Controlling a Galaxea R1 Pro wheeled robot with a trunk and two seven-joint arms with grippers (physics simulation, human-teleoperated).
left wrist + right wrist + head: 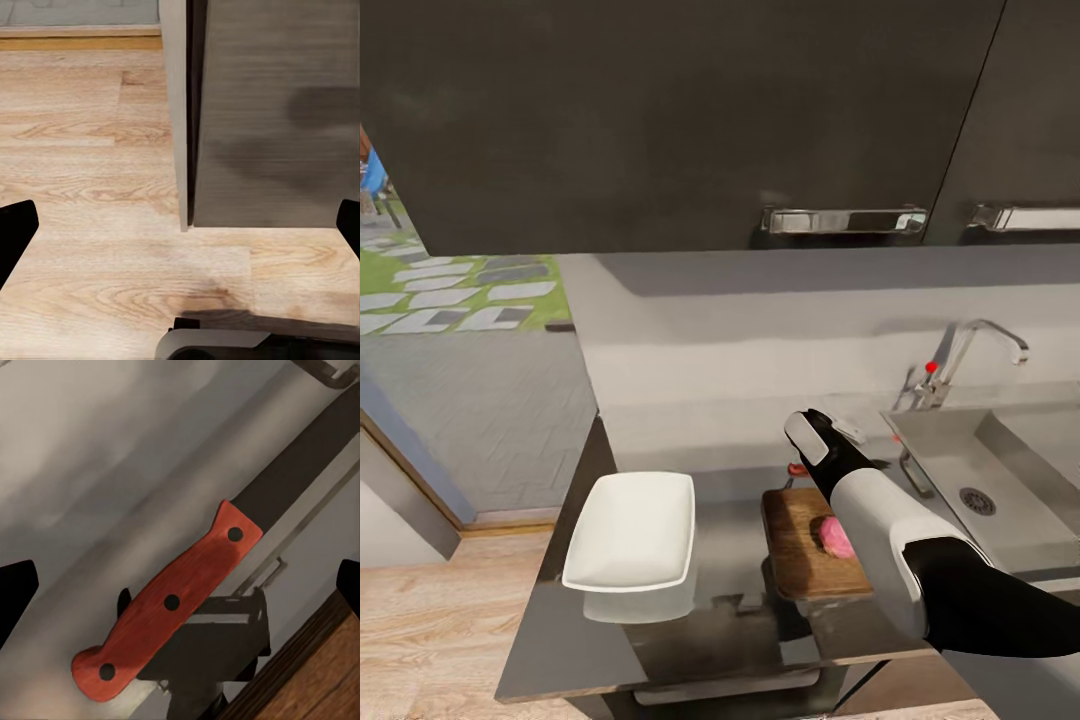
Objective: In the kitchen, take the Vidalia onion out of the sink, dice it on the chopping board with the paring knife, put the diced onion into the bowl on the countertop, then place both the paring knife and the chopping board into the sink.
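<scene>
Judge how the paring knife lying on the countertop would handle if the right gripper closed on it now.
The paring knife looks rigid, so it probably won't flex. It lies flat on the glossy countertop, so it may skid or pivot rather than lift if nudged. Its red handle seems smooth and slim, so a shallow pinch by the right gripper could slip.

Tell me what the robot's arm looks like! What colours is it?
The right arm is chunky and rounded, in smooth white shells with glossy black parts between them, like a black elbow sleeve. Near its end it turns black again with a pale grey oval patch. In both wrist views the tool's finger tips show as plain black shapes at the edges. No cables or writing show.
</scene>
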